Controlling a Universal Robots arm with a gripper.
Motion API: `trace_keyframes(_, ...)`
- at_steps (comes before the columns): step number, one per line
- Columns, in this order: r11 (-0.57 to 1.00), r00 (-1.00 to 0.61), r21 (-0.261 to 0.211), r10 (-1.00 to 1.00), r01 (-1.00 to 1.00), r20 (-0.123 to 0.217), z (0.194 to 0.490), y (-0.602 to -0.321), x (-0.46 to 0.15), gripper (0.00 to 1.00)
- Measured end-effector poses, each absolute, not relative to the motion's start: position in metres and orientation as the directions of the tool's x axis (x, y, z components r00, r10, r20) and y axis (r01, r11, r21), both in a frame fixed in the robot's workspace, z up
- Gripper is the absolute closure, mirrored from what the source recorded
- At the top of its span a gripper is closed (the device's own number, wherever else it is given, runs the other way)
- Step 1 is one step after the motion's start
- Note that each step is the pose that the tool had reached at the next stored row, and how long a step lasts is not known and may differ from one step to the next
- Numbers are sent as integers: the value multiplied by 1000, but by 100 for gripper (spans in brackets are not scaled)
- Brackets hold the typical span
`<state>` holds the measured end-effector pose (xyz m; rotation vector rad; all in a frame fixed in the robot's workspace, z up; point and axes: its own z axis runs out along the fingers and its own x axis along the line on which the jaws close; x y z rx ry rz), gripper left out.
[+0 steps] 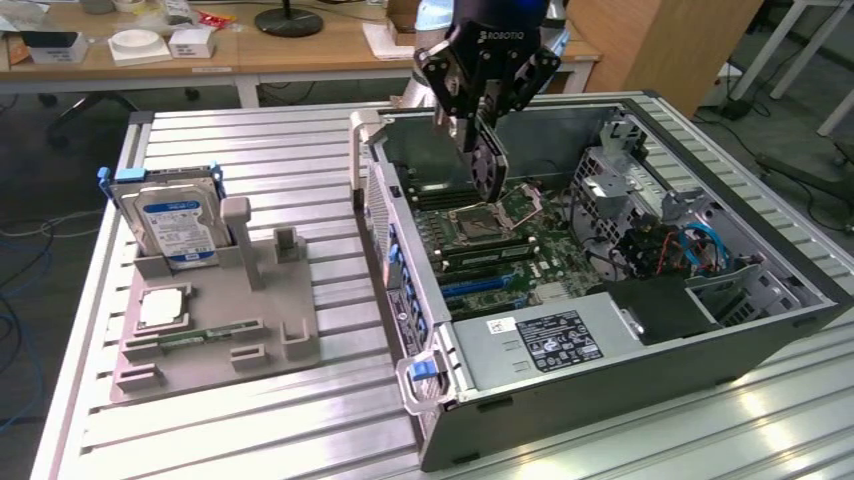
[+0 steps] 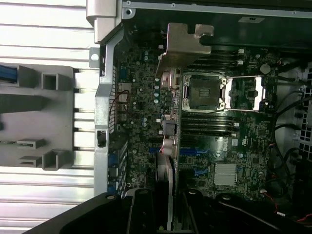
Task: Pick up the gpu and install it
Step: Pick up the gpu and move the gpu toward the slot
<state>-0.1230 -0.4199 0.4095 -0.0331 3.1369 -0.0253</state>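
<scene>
Clearly, the gripper (image 1: 478, 125) has its fingers closed narrowly on the gpu (image 1: 489, 165), pinching the card by its upper edge so that it hangs below the fingertips. The card is held on edge in the air above the open computer case (image 1: 641, 380), over the inner part of the motherboard (image 1: 534, 250) and just above the CPU socket (image 1: 487, 215), not touching the board.

The gpu is a thin dark card. In the exterior view it shows as a narrow black slab with a pale rim, tilted slightly off vertical.

In the wrist view, the gripper (image 2: 168, 209) looks straight down along the card. The gpu (image 2: 167, 170) appears there edge-on as a slim strip running away from the black fingers (image 2: 141, 214). Its silver bracket (image 2: 183, 46) is at the far end, beside the socket (image 2: 204, 92) and inside the case wall (image 2: 105, 122).

The exterior view also takes in what stands outside the case. Beside the case on the ribbed table (image 1: 267, 150), a grey holder (image 1: 254, 300) carries a hard drive (image 1: 174, 220) standing upright and a green memory stick (image 1: 207, 337) lying flat.
</scene>
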Motion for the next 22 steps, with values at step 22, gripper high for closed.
trace_keyframes(22,1000,-1000,-16,-21,-21,-4,409,-420,-88,73)
